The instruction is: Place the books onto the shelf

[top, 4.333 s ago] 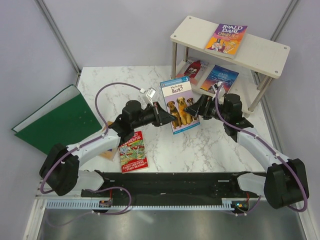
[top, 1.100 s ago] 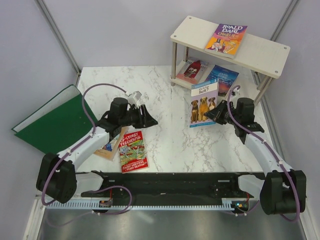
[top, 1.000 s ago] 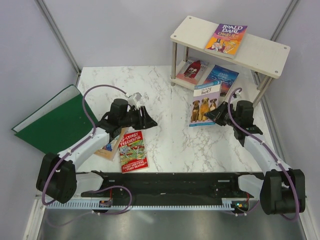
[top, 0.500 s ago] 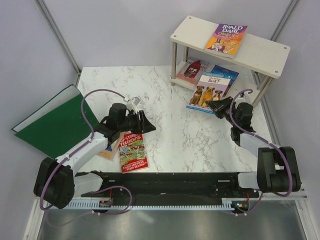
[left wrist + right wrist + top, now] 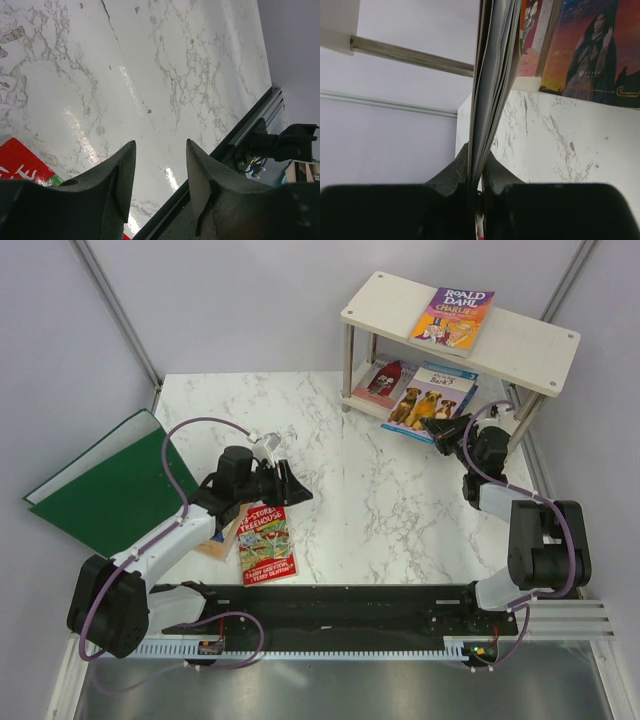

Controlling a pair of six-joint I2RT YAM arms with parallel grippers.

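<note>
The red Treehouse book lies flat on the table by the left gripper, whose fingers are apart and hold nothing. Farther back, the right gripper pinches the dog book at the lower board of the shelf. The Roald Dahl book lies on top.

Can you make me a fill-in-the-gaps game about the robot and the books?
1. The purple-yellow Roald Dahl paperback lies on the ___ board of the cream-white, silver-legged shelf.
2. The right gripper is shut on a thin paperback whose cover shows brown ___.
3. The left gripper hangs above the marble table with jaws ___, holding nothing.
4. The large plain folder on the left is ___.
Missing words: top; dogs; open; green.
</note>
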